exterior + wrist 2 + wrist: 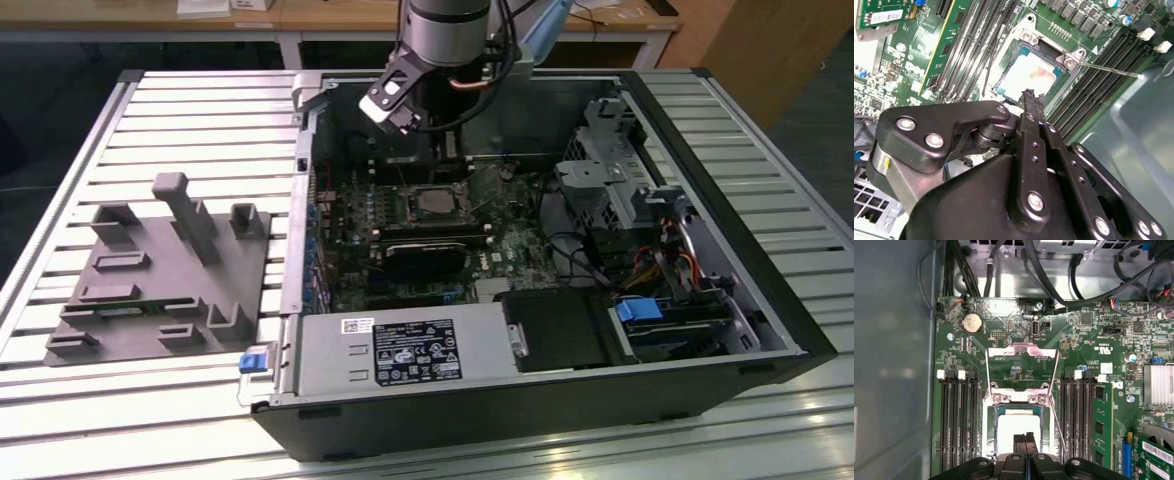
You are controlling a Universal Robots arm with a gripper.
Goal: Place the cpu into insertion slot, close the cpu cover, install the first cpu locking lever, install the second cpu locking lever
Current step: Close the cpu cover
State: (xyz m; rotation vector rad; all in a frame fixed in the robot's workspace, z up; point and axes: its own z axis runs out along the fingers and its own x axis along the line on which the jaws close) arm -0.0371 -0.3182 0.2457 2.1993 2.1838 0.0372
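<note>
Hovered inside the open computer case [534,410] on the desk [174,120], jaws pressed together with nothing seen between them. Found the cpu [1013,427] directly beyond the jaws in both wrist views, pale face up, seated in the insertion slot [406,204]. Saw the cpu cover [988,432] standing open, green motherboard showing through its window. Noted 2 thin levers [1109,68] angling away from the socket corners, off to either side of the jaws. Made out long memory slots [956,415] flanking the jaws on 2 sides, green motherboard [1019,370] beneath.
</note>
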